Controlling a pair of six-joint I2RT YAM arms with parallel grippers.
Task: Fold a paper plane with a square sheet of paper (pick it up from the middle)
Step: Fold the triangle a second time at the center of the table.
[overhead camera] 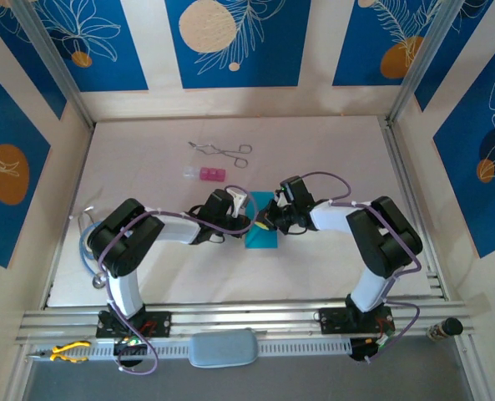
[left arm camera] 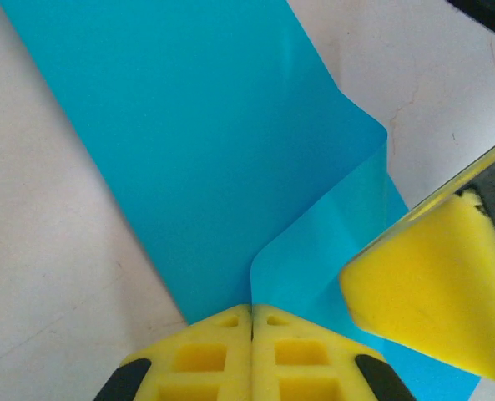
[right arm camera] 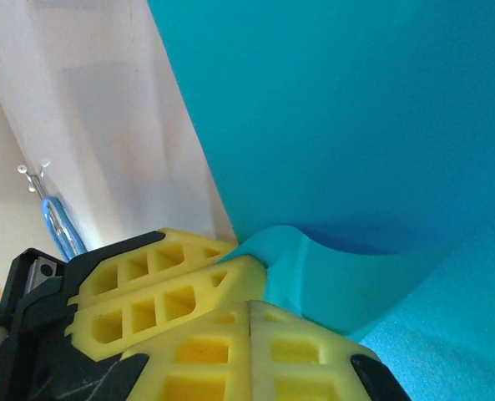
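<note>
Square sheet of paper (overhead camera: pixel 262 238), frame centre: my left gripper (left arm camera: pixel 251 317) pinched its raised fold; open table (overhead camera: pixel 147 267) lay beyond its edges.

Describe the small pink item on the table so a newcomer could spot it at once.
On the white table, look at the far half, left of centre. Just nearer than the metal forceps lies the small pink block. It alone is pink; the forceps are steel, the paper cyan.
</note>
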